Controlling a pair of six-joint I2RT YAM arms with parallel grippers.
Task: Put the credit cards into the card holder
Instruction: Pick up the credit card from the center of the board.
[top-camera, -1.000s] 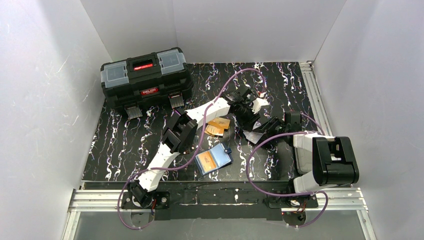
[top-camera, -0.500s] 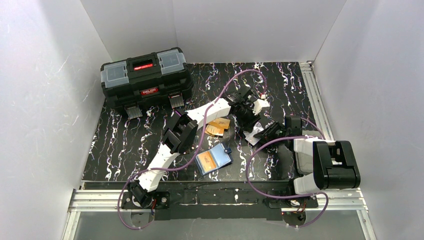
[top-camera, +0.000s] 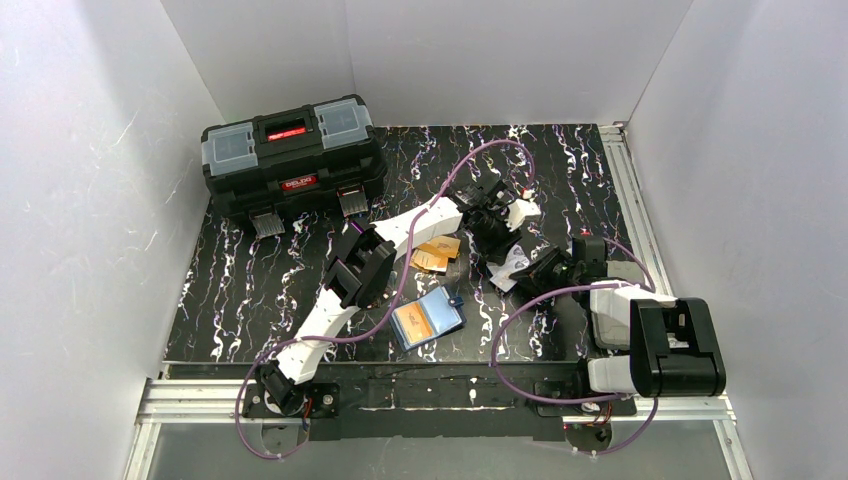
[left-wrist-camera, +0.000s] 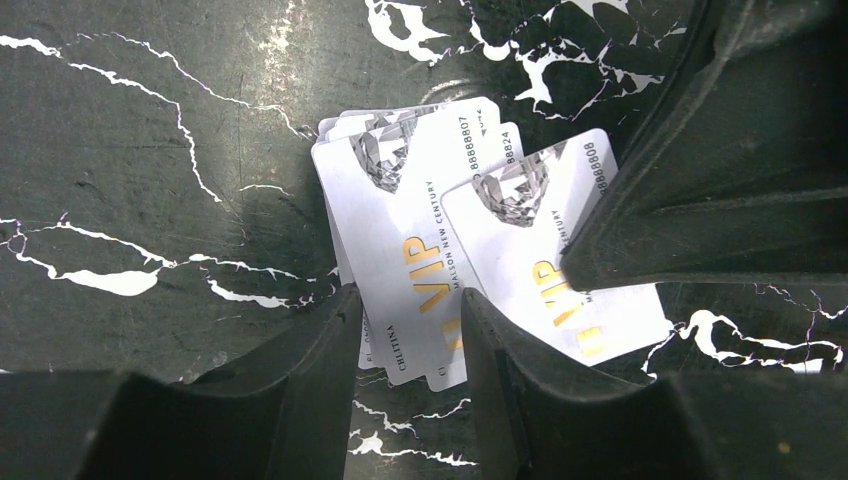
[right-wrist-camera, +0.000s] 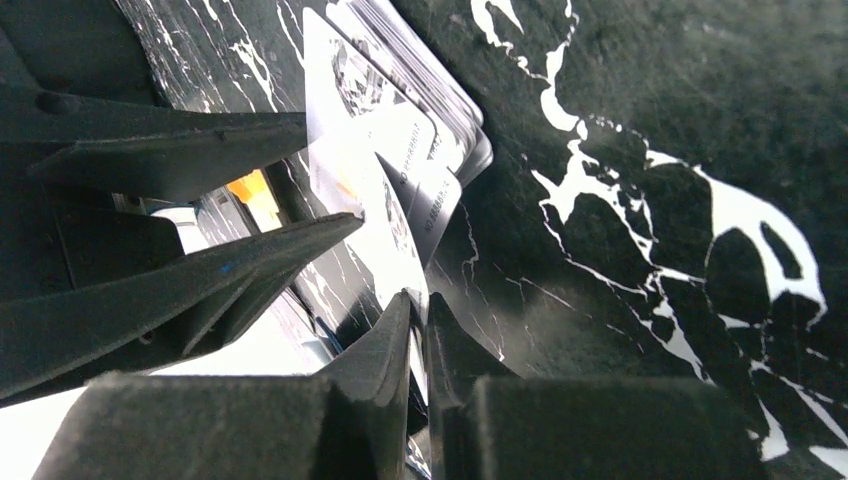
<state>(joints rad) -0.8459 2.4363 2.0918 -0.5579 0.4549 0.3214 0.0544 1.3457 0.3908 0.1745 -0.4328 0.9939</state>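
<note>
Shows a closed black toolbox (top-camera: 292, 170) with grey lid compartments and a red-marked handle at the far left of a black, white-veined tabletop (top-camera: 240, 300) enclosed by white walls (top-camera: 90, 200).

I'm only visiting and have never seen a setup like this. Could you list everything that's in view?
toolbox: one, black with grey lid panels and a red handle, far left of the table.
table: one, black marbled top, white walls around it.
card holder: one, navy, lying open at the front middle, orange showing inside.
orange cards: about two, loose, overlapping, just beyond the holder.
whitish cards: at least three, a fanned pile to the right of the orange ones.
arms: two, white and black, bolted at the near edge.
left fingers: black, apart, straddling the pile.
right fingers: black, closed on the edge of one whitish card.
</note>
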